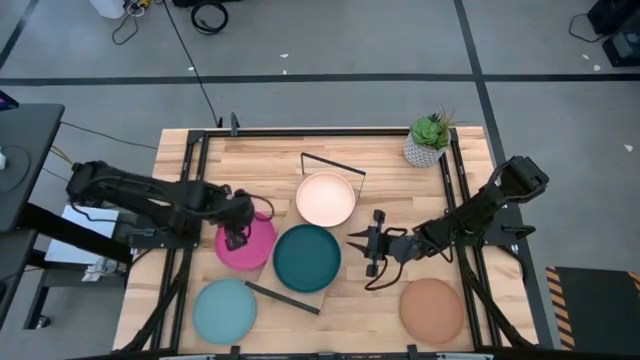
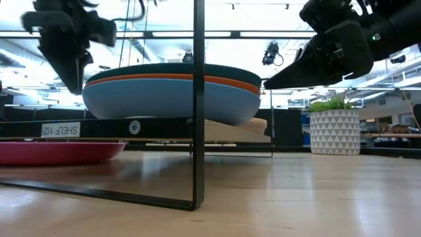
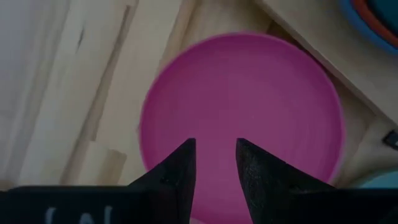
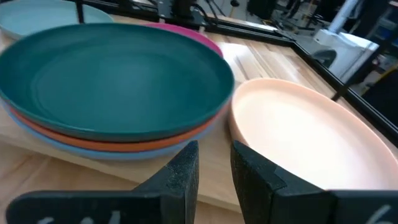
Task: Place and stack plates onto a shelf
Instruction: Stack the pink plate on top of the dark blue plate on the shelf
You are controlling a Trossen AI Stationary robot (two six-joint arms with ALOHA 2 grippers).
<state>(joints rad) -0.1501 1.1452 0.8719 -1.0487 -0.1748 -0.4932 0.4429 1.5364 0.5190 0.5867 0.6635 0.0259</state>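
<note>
A stack with the dark teal plate (image 1: pixel 307 258) on top, an orange plate (image 4: pixel 118 144) under it and a blue one (image 2: pixel 164 102) at the bottom rests on the light wood shelf (image 4: pixel 37 165). The cream plate (image 1: pixel 325 198) lies beside the stack on the same plank. The magenta plate (image 1: pixel 250 248) lies flat on the table left of the shelf. My left gripper (image 3: pixel 216 149) hovers over the magenta plate, narrowly open, pointing down. My right gripper (image 4: pixel 214 152), narrowly open, sits level just right of the stack, between it and the cream plate, touching nothing.
A light blue plate (image 1: pixel 224 310) and a tan-brown plate (image 1: pixel 432 310) lie near the table's near edge. A potted plant (image 1: pixel 430 140) stands at the far right corner. The shelf's black wire frames (image 1: pixel 332 162) (image 2: pixel 195 99) stand at its two ends.
</note>
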